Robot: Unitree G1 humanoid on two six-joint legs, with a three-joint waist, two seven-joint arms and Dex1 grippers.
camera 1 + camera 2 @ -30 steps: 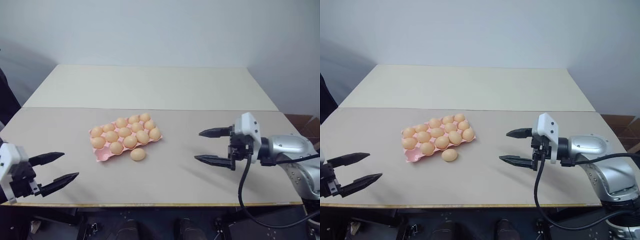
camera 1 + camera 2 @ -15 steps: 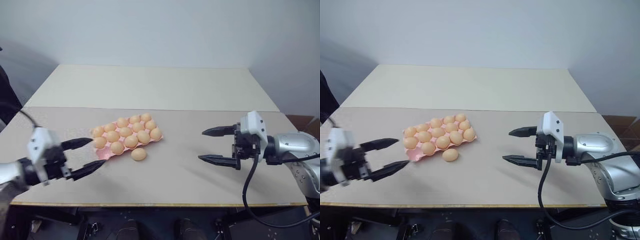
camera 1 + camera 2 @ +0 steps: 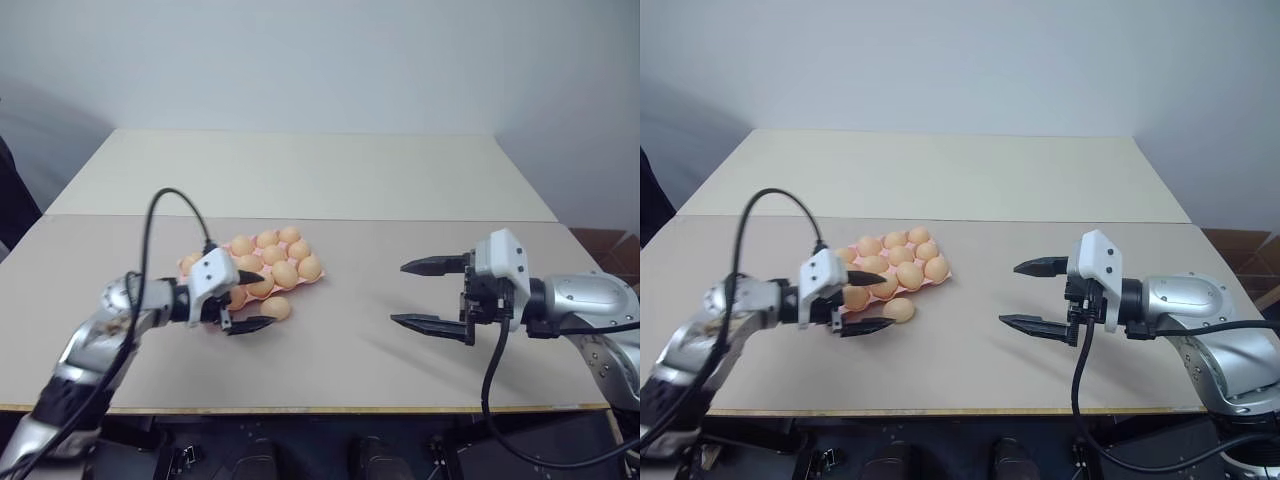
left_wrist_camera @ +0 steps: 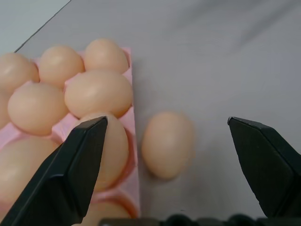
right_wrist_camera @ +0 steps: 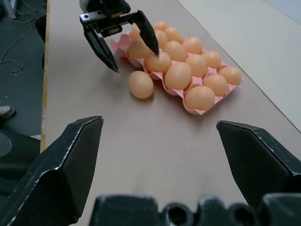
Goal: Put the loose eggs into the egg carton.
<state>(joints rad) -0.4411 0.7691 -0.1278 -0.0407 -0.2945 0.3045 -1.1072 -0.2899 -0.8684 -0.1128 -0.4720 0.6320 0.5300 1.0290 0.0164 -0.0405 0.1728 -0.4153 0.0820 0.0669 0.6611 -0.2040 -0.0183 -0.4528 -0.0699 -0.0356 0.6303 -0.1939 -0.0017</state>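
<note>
Jaws wide on both grippers. Left gripper has swung in from the counter edge, now bracketing the loose egg beside the egg carton; grasp likely next.

The left gripper is covering the egg carton's near corner, hiding its cups there.

The loose egg, lying between the left end effector's black fingers, has a smooth, soft-sheened shell like plastic. Beside it the egg carton looks like matt pink moulded pulp or plastic. The bench beneath both end effectors is matt, smooth board. The right end effector has matt black fingers and a glossy white plastic housing.
</note>
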